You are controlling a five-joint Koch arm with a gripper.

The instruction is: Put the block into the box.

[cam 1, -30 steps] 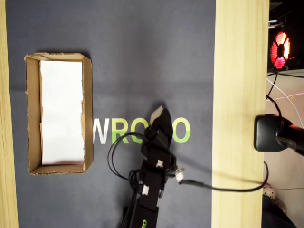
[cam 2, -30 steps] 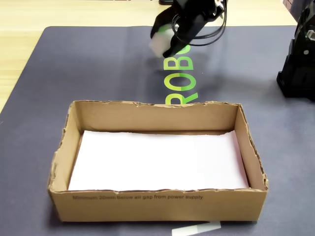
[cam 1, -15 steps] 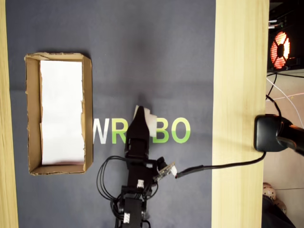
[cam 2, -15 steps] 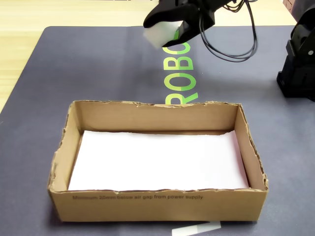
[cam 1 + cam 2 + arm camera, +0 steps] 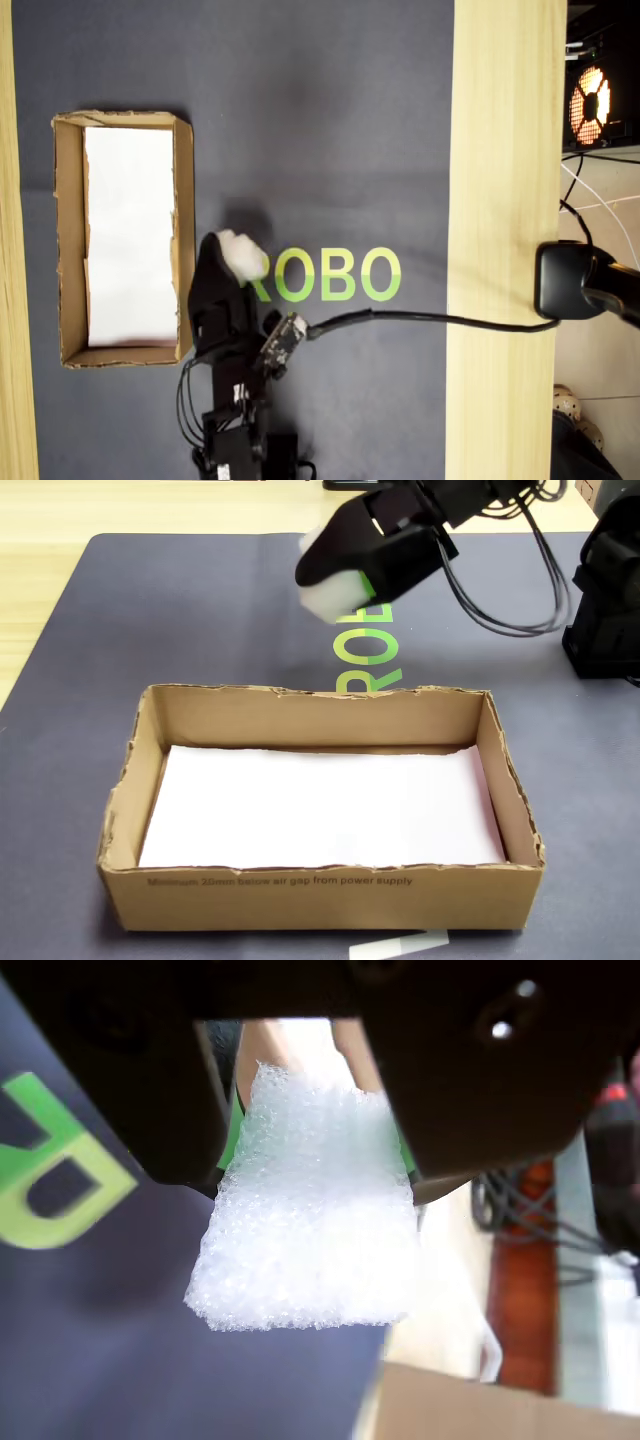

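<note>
We have the gripper [image 5: 300, 1175] clamped on the foam block [image 5: 305, 1230], one jaw on each side of it in the wrist view, and the block hangs in the air above the dark mat [image 5: 320, 120]. In the overhead view it sits at centre left, just beside the right-hand wall of the cardboard box [image 5: 184, 200] and not yet over the opening; in the fixed view it is at upper centre, beyond the box's far wall [image 5: 310, 718]. To do this step well, we judge that we should carry the block clear over that ragged wall, keep the squeeze steady because the foam looks soft, and let go only once it hangs above the white paper lining [image 5: 320, 805]. We count one block, one box, one paper lining and one gripper on the counter [image 5: 505, 200].
</note>
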